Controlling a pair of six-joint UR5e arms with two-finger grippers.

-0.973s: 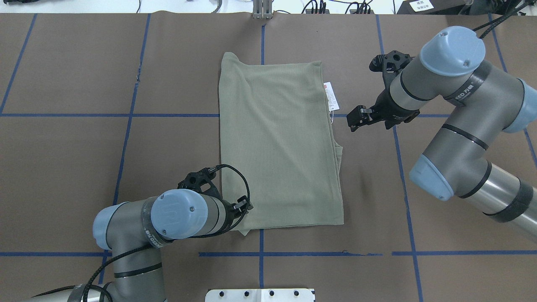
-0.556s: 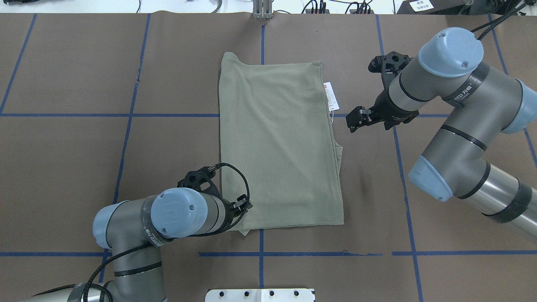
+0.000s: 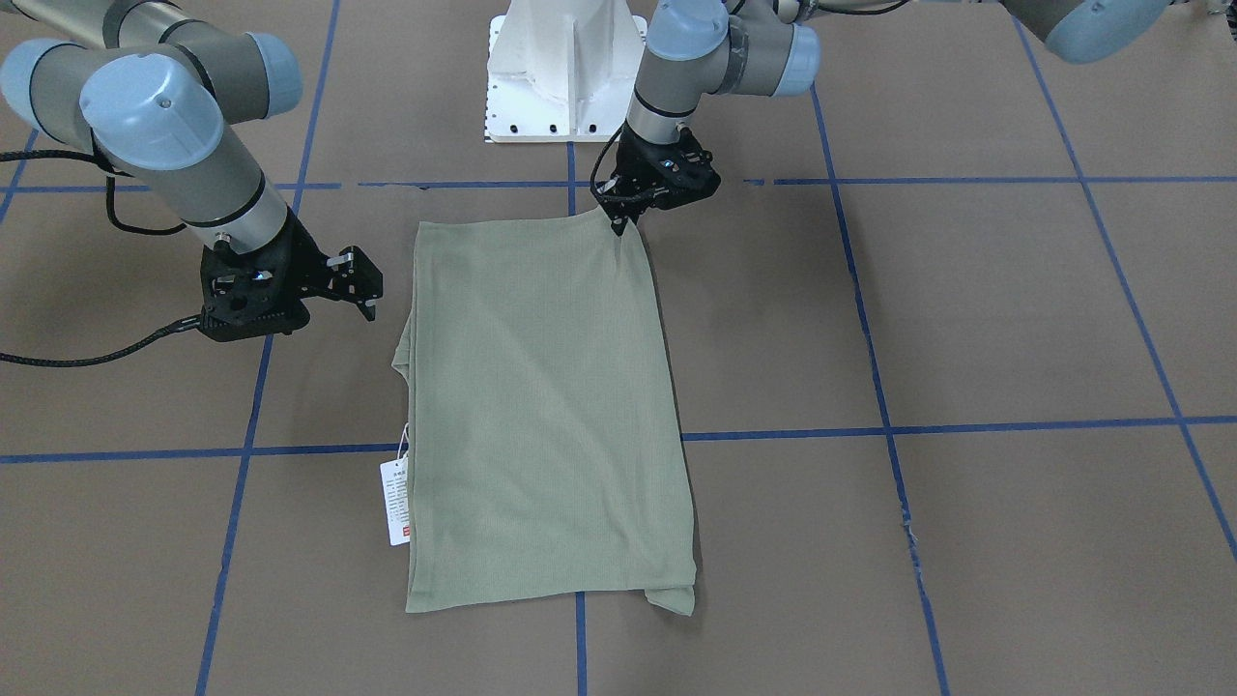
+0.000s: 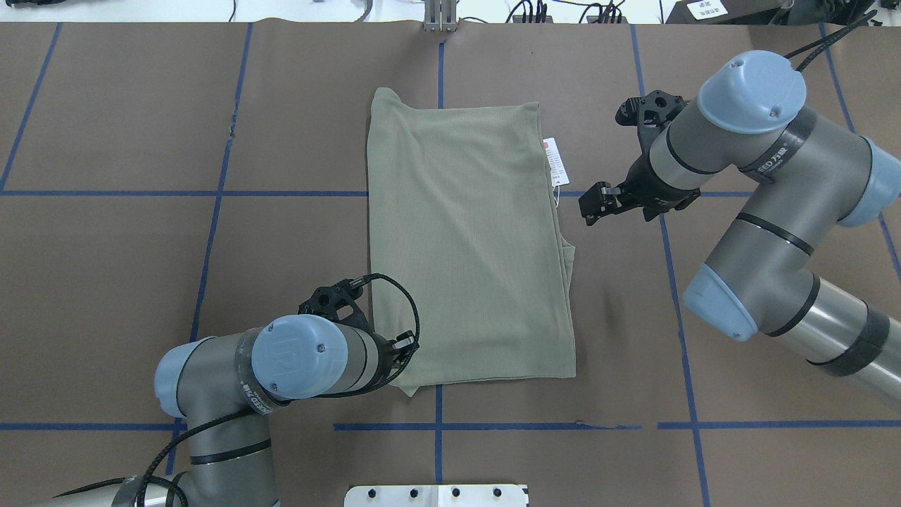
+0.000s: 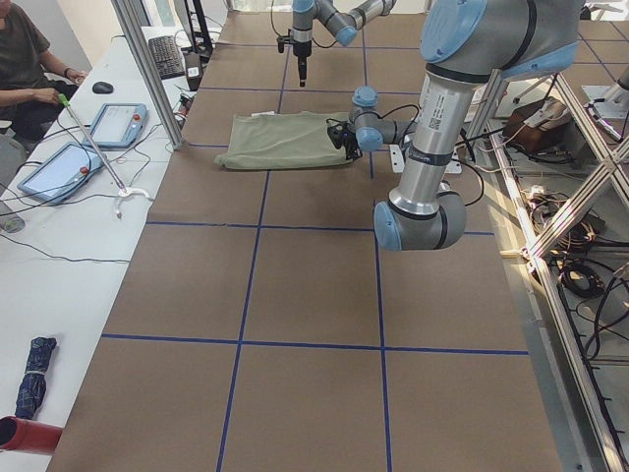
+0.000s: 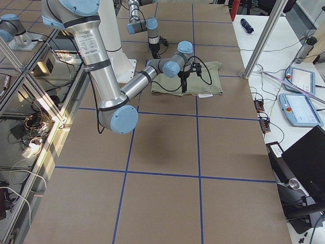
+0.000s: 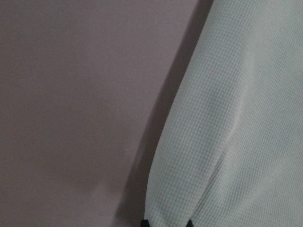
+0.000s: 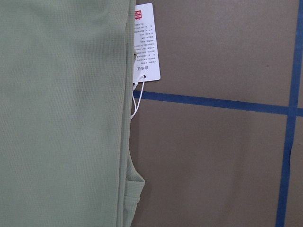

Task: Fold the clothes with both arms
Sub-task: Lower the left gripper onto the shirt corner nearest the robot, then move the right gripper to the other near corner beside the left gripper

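Since the shirt [image 4: 464, 239] already lies as a long narrow rectangle in the middle of the table [image 4: 105, 282], with no sleeve sticking out at either side, the lengthwise folds appear done. What seems left is to bring one short end over the other.

The left gripper [image 3: 621, 220] sits at the corner of the short edge nearest the robot's base. Its tips are drawn close with cloth between them in the wrist view, so it appears to pinch that corner. The right gripper [image 4: 588, 209] hovers just beside the opposite long edge, near the hang tag [image 4: 555, 160], fingers spread, holding nothing and touching no cloth.

By this reading, the matching corner on the right arm's side is not yet gripped, and the cross fold probably waits on that. A small flap of fabric pokes out below the pinched corner, which may want tidying.
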